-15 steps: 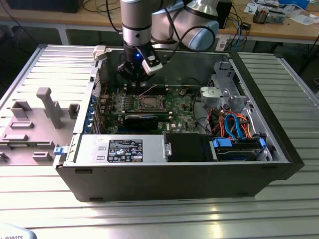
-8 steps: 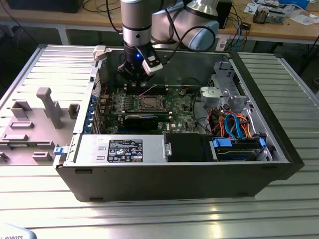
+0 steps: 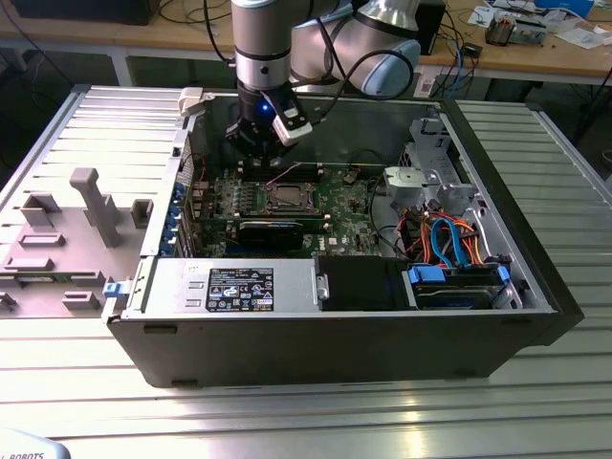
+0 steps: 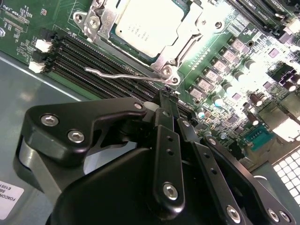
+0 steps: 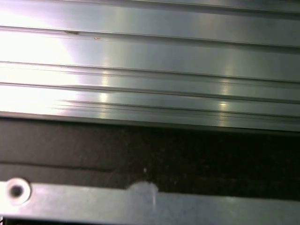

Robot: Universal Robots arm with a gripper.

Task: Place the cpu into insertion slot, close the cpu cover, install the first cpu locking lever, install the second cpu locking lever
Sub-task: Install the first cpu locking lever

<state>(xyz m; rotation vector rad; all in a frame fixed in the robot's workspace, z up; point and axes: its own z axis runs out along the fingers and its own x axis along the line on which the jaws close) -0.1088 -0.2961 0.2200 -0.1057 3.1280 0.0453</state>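
In the second wrist view the cpu (image 4: 147,23), a flat silvery square, lies in the insertion slot (image 4: 101,28) on the green board. The cpu cover (image 4: 183,35) is down around it as a metal frame. A thin wire locking lever (image 4: 122,75) runs along the socket's edge above the black memory slots, its hooked end free. My gripper (image 4: 166,96) is shut, fingertips together just beside the lever's pivot corner; whether they touch it I cannot tell. In the exterior view my gripper (image 3: 254,153) hangs inside the open computer case, just behind and to the left of the cpu (image 3: 287,198).
Black memory slots (image 4: 89,54) lie beside the socket. A power supply (image 3: 229,287) fills the case's front. A drive cage with orange and blue cables (image 3: 449,239) sits at the exterior view's right. Grey fixture blocks (image 3: 86,206) stand on the ribbed table at the left.
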